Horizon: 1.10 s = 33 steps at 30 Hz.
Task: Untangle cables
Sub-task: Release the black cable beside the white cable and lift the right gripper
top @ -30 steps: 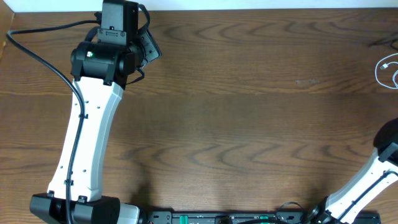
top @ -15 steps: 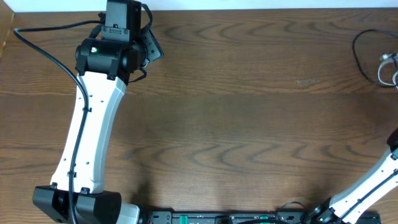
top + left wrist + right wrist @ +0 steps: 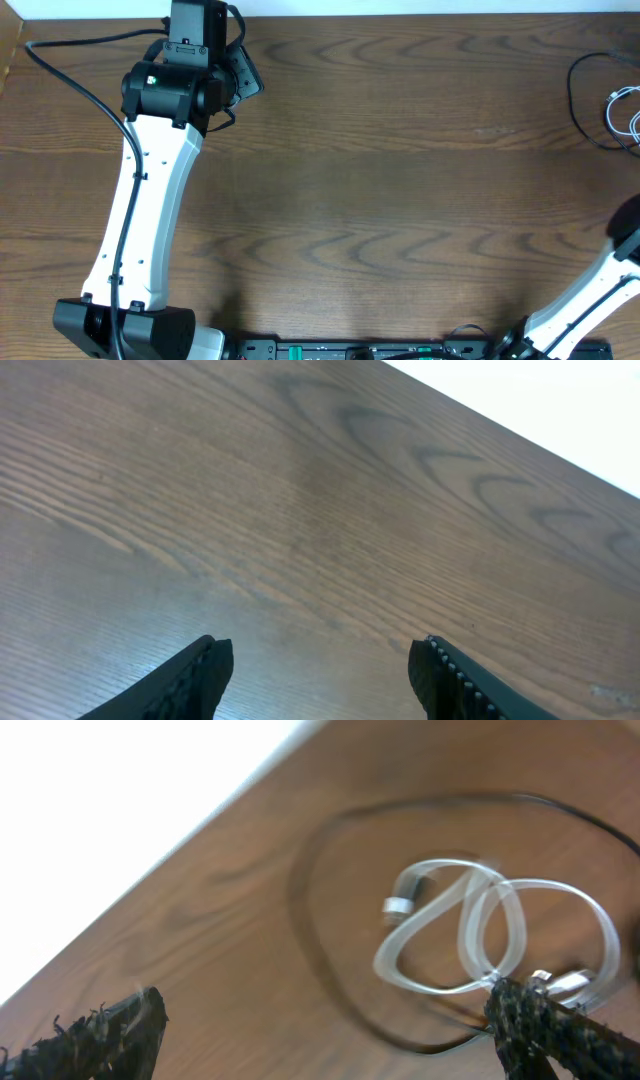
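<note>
Both our pincers gape empty: right gripper (image 3: 320,1030) above the cables, left gripper (image 3: 320,665) over bare wooden table (image 3: 400,180). At the table's right edge, thin white cord (image 3: 480,935) lies coiled within the thin black cord's (image 3: 305,920) loop; separation looks unfinished.

The black cable (image 3: 580,95) now lies as a loop at the tabletop's far right edge, around the white cable (image 3: 622,112). The right gripper (image 3: 330,1020) now stands wide open. The left arm (image 3: 150,200) sits much as before.
</note>
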Tool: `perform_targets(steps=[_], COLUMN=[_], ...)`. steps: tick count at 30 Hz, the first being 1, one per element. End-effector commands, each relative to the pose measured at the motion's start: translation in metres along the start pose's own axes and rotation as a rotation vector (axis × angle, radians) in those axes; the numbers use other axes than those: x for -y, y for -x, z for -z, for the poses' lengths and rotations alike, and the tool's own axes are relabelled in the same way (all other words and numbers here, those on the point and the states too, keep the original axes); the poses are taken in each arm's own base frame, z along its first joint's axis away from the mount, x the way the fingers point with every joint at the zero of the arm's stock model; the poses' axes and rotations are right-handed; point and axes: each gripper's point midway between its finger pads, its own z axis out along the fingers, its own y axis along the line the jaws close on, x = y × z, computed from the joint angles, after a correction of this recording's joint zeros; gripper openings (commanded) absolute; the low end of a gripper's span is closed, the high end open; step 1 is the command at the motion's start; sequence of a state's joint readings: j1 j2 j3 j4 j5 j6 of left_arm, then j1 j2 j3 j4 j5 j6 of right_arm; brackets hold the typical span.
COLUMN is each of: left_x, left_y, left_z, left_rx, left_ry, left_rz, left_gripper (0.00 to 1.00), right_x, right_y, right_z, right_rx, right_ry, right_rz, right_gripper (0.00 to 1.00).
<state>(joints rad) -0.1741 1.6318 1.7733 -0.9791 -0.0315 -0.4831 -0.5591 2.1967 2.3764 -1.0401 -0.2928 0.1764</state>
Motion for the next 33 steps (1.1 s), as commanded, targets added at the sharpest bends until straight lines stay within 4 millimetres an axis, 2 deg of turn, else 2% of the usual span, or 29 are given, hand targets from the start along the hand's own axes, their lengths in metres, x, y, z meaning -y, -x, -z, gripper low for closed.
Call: perform_targets(steps=[1,6,7,11,15,18,21,33], left_x=[0.001,0.000,0.000,0.000,0.000,0.000,0.000,0.000], left_y=[0.001,0.000,0.000,0.000,0.000,0.000,0.000,0.000], left_z=[-0.002,-0.002,-0.002,-0.002,-0.002,-0.002,-0.002,-0.002], left_rx=[0.003,0.000,-0.001,-0.001,-0.001,-0.001,-0.001,-0.001], left_ry=[0.003,0.005,0.006,0.005,0.006,0.006,0.006,0.006], left_rz=[-0.046,-0.046,-0.047,-0.046,-0.046,-0.047,-0.046,-0.046], left_gripper=[0.66,0.74,0.89,0.98,0.98,0.99,0.99,0.99], right_x=[-0.088,-0.176,-0.188,-0.219,-0.235,-0.242,-0.244,-0.244], right_y=[0.005,-0.034,-0.043,-0.073,-0.100,-0.121,-0.133,-0.135], right_z=[0.066,0.105,0.111,0.132,0.146,0.150,0.151,0.151], right_rx=[0.089,0.068,0.062,0.039,-0.005,-0.062,-0.100,-0.110], right_ry=[0.115,0.232,0.243,0.218,0.205,0.218,0.222,0.222], right_rz=[0.237,0.436,0.477,0.572,0.628,0.654,0.667,0.669], right_gripper=[0.99,0.99,0.99,0.99,0.99,0.99,0.99,0.99])
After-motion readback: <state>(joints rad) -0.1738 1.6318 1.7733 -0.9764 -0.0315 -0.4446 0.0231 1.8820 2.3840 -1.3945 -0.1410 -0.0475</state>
